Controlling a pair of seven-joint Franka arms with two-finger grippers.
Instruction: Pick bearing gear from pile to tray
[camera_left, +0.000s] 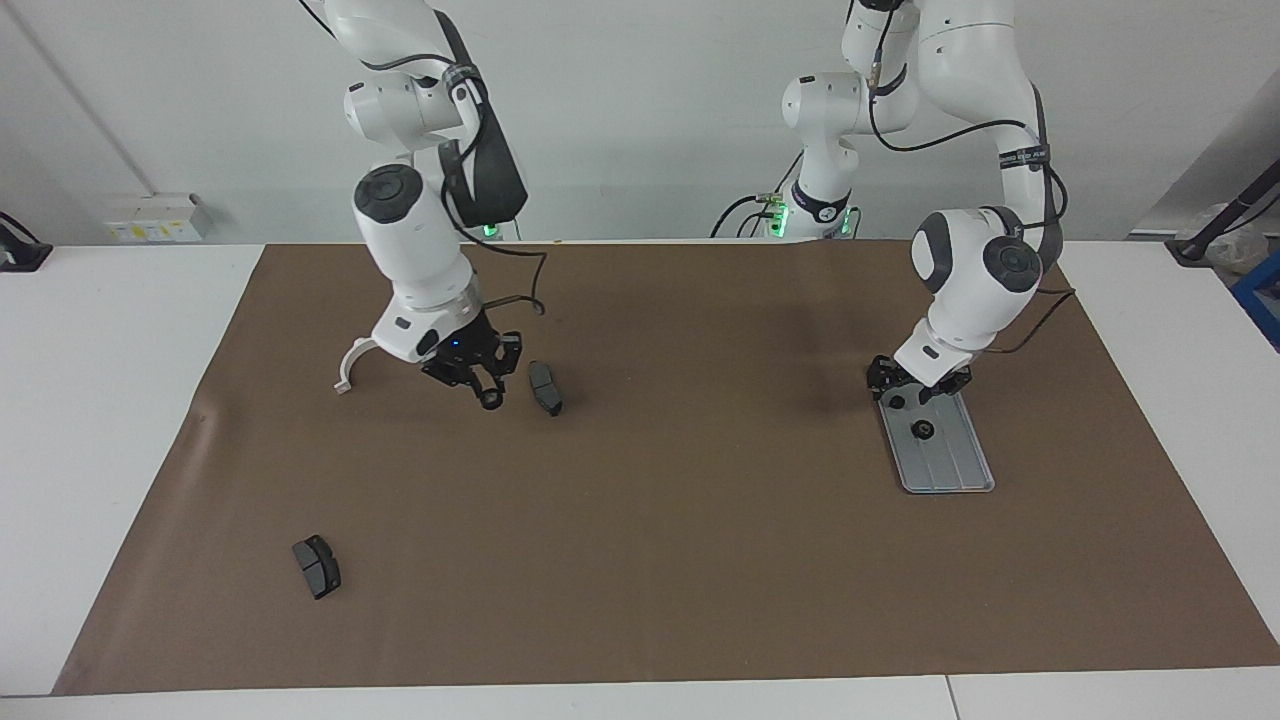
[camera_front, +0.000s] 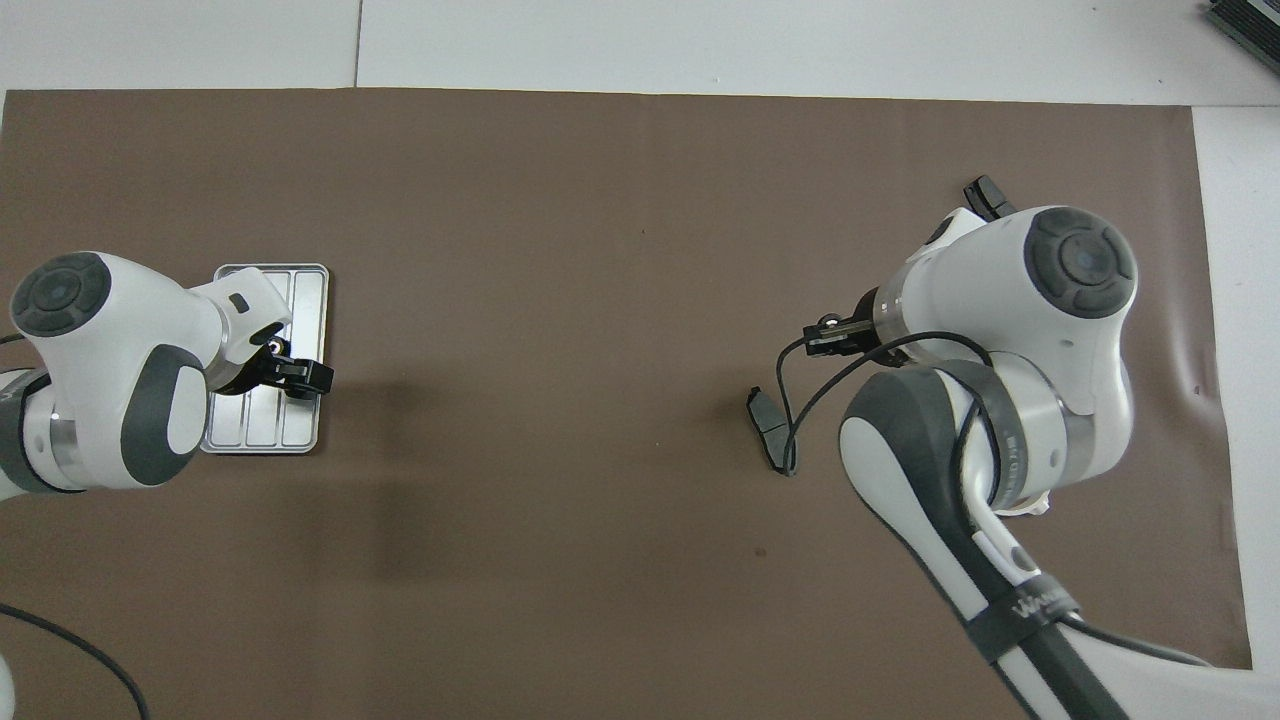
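Note:
My right gripper (camera_left: 487, 393) is shut on a small black bearing gear (camera_left: 490, 401) and holds it above the mat, beside a dark grey curved pad (camera_left: 545, 387). In the overhead view this gripper (camera_front: 825, 335) sticks out from under its wrist. A white half-ring (camera_left: 352, 365) lies on the mat by the right arm. The silver grooved tray (camera_left: 950, 465) lies at the left arm's end, with two small black round pieces (camera_left: 922, 430) on it. My left gripper (camera_left: 905, 390) hangs open and empty over the tray's end nearer to the robots, and shows in the overhead view (camera_front: 295, 372).
A second dark grey pad (camera_left: 317, 566) lies farther from the robots at the right arm's end. In the overhead view it (camera_front: 985, 195) is partly hidden by the right arm. The brown mat (camera_left: 660, 560) covers the table. The tray's rim (camera_front: 300, 272) shows.

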